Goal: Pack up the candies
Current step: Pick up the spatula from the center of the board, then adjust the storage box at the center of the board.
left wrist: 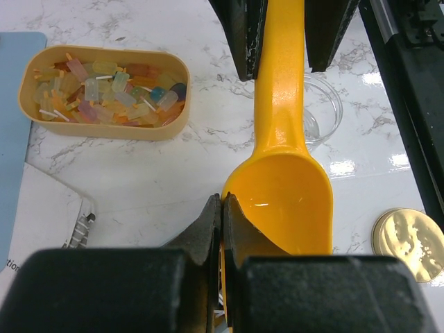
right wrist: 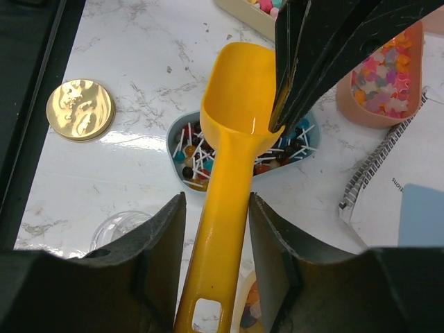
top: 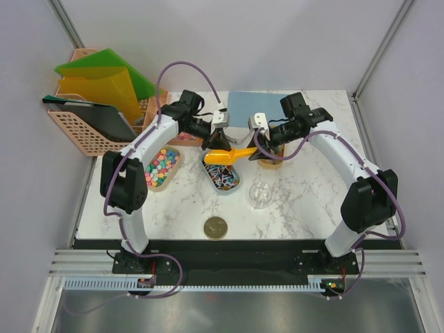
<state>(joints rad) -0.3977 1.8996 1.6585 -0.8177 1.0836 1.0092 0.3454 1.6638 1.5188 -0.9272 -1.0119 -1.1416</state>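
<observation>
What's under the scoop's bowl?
The blue tray of stick candies lies below the orange scoop. The scoop covers the tray's far end in the top view, but the candies in the middle can be seen.

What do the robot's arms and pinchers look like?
The left arm and right arm are white tubes with chunky black joints. A purple cable loops along each one. The left gripper and right gripper each have two black fingers below a small white box.
</observation>
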